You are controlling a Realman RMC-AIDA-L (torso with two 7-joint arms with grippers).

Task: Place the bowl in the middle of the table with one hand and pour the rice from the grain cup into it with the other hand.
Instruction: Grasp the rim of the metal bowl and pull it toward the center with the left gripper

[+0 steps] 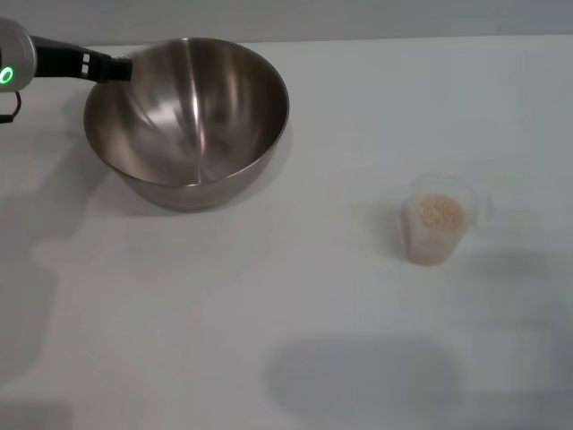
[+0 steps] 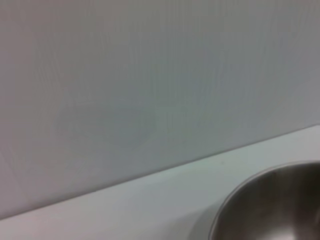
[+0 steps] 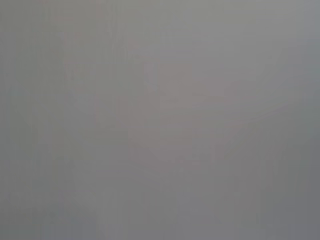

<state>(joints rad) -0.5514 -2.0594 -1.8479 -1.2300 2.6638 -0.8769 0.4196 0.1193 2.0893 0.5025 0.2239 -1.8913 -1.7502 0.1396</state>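
The steel bowl is at the far left of the white table, upright with its opening facing up. My left gripper reaches in from the left and is open at the bowl's far left rim. Part of the bowl's rim also shows in the left wrist view. The clear grain cup stands upright on the right side of the table, with rice in it. My right gripper is out of view; the right wrist view shows only a plain grey surface.
The table's far edge runs along the top of the head view, with a grey wall behind it. Soft shadows lie on the table at the front middle and the left.
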